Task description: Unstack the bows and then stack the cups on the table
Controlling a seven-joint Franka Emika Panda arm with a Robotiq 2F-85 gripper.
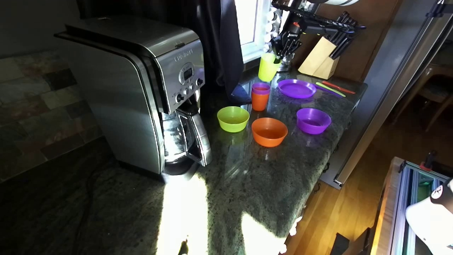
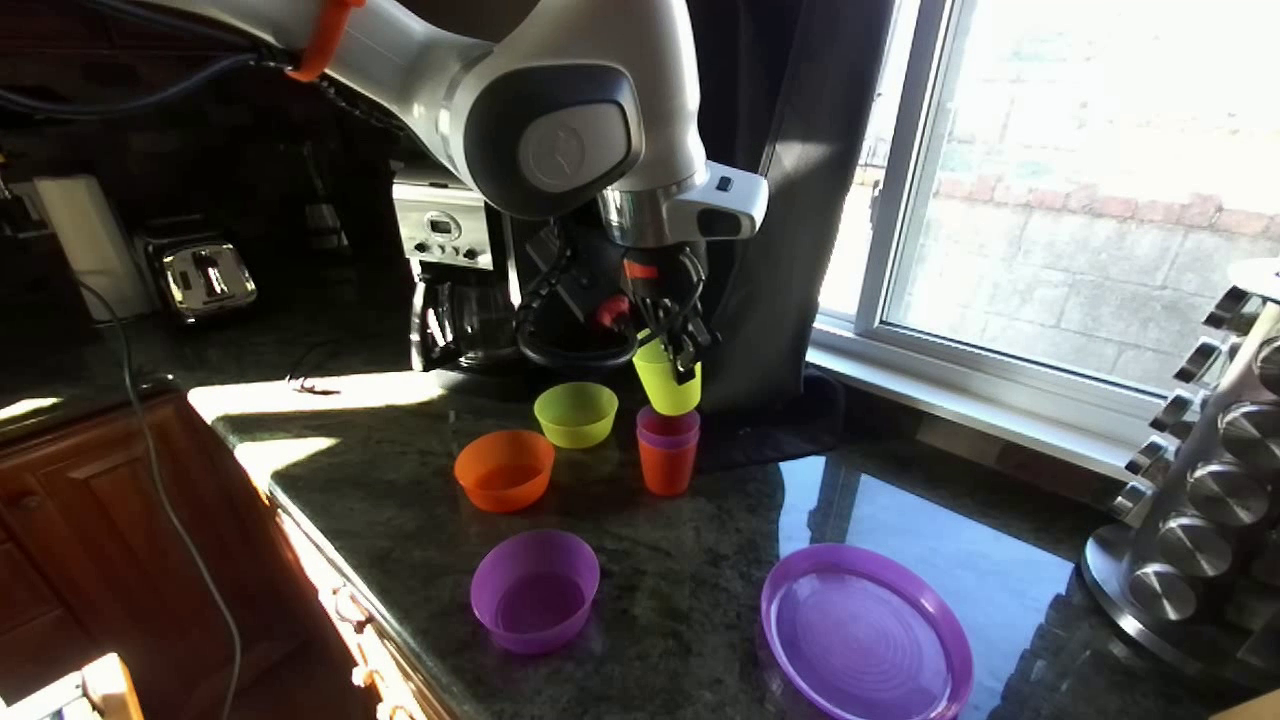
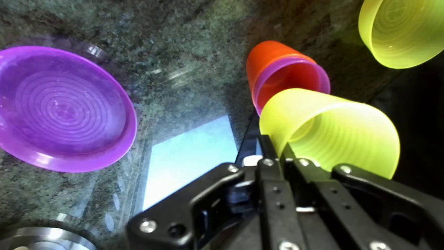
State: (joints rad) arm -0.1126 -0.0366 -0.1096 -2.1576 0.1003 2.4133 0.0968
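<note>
Fingers [image 3: 270, 152] clamped on the wall of the lime cup [image 2: 672, 385], I hold it tilted over the purple cup [image 2: 672, 441], which is nested in the orange cup [image 2: 668, 475]; whether lime touches purple I can't tell. The purple bowl [image 2: 535, 600] stands nearest the long edge of the counter [image 1: 226, 205], lime bowl [image 2: 577, 420] farthest from it, orange bowl [image 2: 504, 488] between.

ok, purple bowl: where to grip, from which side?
On the purple bowl, probably the rim from straight above, jaws straddling the wall: it stands upright, mouth up, thin-rimmed and apart from the orange bowl. The gripper must first release the lime-green cup it pinches.
</note>
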